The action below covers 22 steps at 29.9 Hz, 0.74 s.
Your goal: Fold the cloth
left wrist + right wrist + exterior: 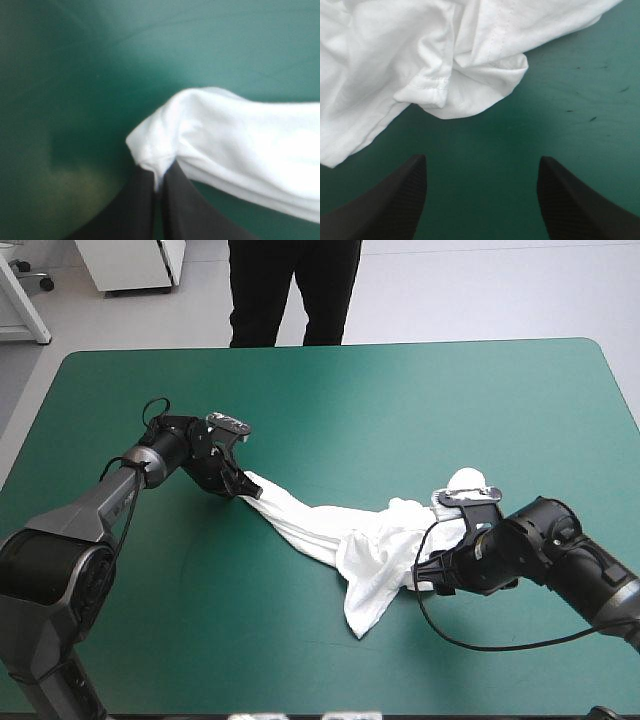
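Observation:
The white T-shirt (370, 545) lies as a stretched, crumpled strip across the middle of the teal-green table. My left gripper (243, 487) is shut on the T-shirt's left end, pulling it into a taut band; in the left wrist view the black fingers pinch a hemmed corner of the T-shirt (210, 135). My right gripper (425, 575) moves above the heap's right side. It stands open in the right wrist view, and a hemmed fold of the T-shirt (445, 65) lies just ahead of its fingertips (412, 172), untouched.
Bare teal-green cover (400, 400) stretches around the shirt on all sides. The table's far edge (330, 345) runs near the top of the high view.

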Each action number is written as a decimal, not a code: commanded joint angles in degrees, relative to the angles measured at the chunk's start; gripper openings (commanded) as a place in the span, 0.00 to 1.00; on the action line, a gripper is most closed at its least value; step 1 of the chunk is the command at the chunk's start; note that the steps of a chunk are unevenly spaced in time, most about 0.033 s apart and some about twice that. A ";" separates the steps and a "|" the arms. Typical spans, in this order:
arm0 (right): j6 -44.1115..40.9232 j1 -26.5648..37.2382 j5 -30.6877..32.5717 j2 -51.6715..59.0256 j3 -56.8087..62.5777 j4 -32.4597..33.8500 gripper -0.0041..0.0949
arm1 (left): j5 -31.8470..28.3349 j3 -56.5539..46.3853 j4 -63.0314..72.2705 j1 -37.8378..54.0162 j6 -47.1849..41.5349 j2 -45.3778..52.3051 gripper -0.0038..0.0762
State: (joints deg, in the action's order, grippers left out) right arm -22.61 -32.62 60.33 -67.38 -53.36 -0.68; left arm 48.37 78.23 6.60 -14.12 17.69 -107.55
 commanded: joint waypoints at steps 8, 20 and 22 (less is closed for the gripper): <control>-2.20 -0.03 -15.73 -6.45 5.15 1.23 0.66 | 0.43 0.48 2.00 -0.61 -0.36 1.34 0.04; -3.44 -0.03 -21.22 -15.91 5.15 2.17 0.49 | 0.43 0.48 2.00 -0.61 -0.36 1.47 0.04; -3.34 -0.03 -20.72 -16.19 5.15 2.27 0.29 | 0.56 0.48 2.00 -0.61 -0.36 1.47 0.04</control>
State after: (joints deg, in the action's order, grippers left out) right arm -26.14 -32.62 43.18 -83.29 -47.36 2.27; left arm 48.31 78.23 6.60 -14.12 17.69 -107.55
